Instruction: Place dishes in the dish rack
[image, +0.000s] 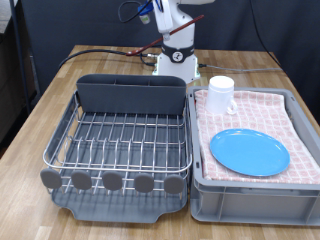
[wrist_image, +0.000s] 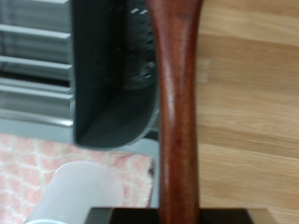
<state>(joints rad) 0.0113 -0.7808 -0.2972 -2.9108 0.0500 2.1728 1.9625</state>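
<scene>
Brown wooden spoon (wrist_image: 177, 112) pinched in gripper (wrist_image: 154, 217) fingers, long axis running away from fingers, dark grey cutlery holder (wrist_image: 112, 84) just beside, frame centre-left.

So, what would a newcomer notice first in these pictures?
In the wrist view, a brown wooden spoon crosses the frame from top to bottom, its handle running into the hand. In the exterior view, a round light-blue plate and a white mug lie on pink checked cloth, beside the silver wire dish rack.
</scene>
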